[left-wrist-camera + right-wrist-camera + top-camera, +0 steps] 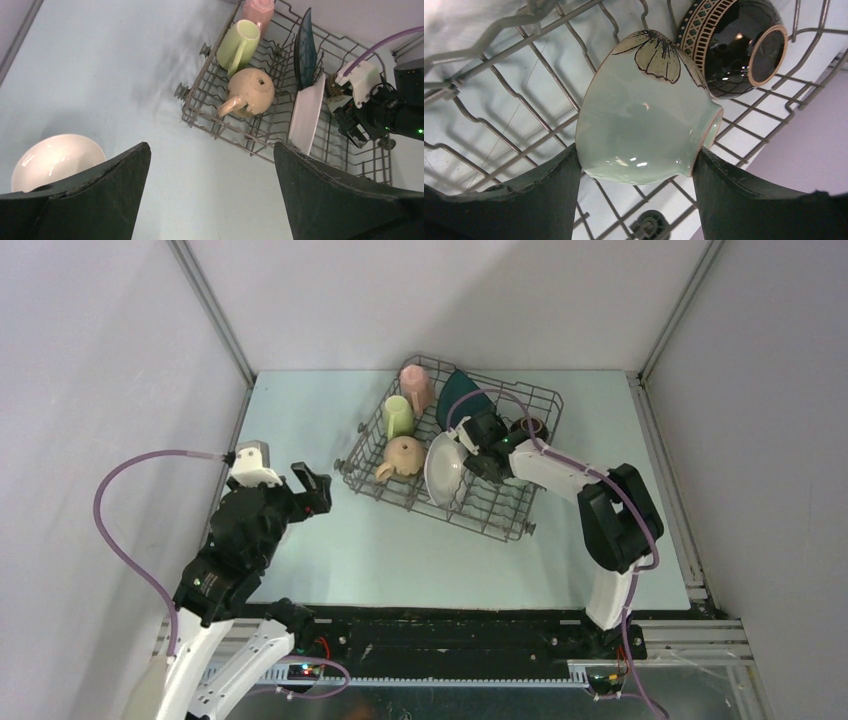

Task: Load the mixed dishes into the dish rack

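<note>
Rack sits mid-table, skewed to the table's edges, with bare table open along its left and near sides. Right gripper is clamped on the green bowl, which lies on its side in the rack's right part, foot toward the rack's right edge, the dark bowl just beside it. Left gripper hangs spread wide and empty left of the rack, with the white bowl on the table beneath.
</note>
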Controlling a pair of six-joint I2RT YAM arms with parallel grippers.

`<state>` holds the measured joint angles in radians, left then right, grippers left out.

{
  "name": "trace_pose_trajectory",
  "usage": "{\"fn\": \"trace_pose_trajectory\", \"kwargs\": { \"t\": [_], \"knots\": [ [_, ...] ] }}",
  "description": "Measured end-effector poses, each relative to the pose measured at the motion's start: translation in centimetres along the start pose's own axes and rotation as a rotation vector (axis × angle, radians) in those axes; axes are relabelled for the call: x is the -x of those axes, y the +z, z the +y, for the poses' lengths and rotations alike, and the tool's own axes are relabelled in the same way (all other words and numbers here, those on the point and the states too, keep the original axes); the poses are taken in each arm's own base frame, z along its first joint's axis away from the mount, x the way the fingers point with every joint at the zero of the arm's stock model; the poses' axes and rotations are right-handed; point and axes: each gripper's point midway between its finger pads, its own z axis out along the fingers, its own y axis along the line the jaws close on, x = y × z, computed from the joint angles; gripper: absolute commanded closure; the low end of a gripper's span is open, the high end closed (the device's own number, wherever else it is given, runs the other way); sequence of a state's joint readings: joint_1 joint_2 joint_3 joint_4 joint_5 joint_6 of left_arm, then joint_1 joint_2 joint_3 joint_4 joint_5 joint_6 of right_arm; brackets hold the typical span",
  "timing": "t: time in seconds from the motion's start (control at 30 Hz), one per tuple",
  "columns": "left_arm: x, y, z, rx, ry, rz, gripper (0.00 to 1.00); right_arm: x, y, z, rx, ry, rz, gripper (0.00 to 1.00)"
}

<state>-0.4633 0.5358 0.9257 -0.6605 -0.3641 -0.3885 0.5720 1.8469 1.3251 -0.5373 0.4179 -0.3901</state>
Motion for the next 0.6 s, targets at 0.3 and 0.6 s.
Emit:
{"fn": "trace_pose_trajectory", "kwargs": {
  "t": [0.3, 0.6],
  "knots": [
    [-3.4, 1.0, 0.8, 0.014, -0.047, 0.09, 0.0, -0.6, 1.1, -0.3, -0.028, -0.017, 0.042, 0.09],
    [-5.8, 1.8, 1.6, 0.048, -0.126, 0.146, 0.0, -0.3, 0.5, 0.6, 0.049, 0.026, 0.013, 0.0]
  ]
}}
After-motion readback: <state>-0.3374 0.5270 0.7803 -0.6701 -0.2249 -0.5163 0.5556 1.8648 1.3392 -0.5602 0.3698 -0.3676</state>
